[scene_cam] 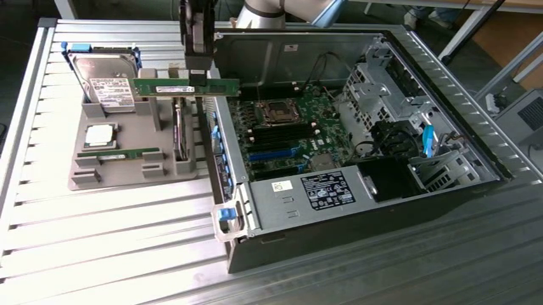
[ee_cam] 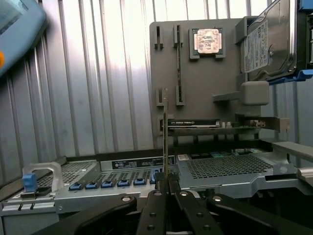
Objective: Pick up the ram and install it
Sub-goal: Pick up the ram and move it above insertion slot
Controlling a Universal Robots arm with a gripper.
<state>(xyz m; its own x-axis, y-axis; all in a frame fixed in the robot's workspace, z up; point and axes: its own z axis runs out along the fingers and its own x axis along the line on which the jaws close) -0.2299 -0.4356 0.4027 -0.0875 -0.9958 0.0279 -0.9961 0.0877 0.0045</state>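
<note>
holder: gray parts holder point(scene_cam: 106, 175) on the tabletop point(scene_cam: 102, 241), on the exterior view's left of the case point(scene_cam: 357, 210)
spare stick: twin stick point(scene_cam: 119, 154) stands on its long edge in the holder, well apart from the case, untouched
ram: green ram point(scene_cam: 165, 87) in the air, level and clear of the holder, at the case's wall on the exterior view's left; edge-on in the wrist view point(ee_cam: 166, 127)
fingers: gripper point(scene_cam: 198, 81) point(ee_cam: 167, 183) pinched narrow, fingers point(ee_cam: 155, 205) clamping the ram near mid-length
slots: dark memory slots point(scene_cam: 273, 135) inside the case look empty
done: pick-up, judging by the ram off the holder
left: ram not over the slots, not seated; roughly halfway
</note>
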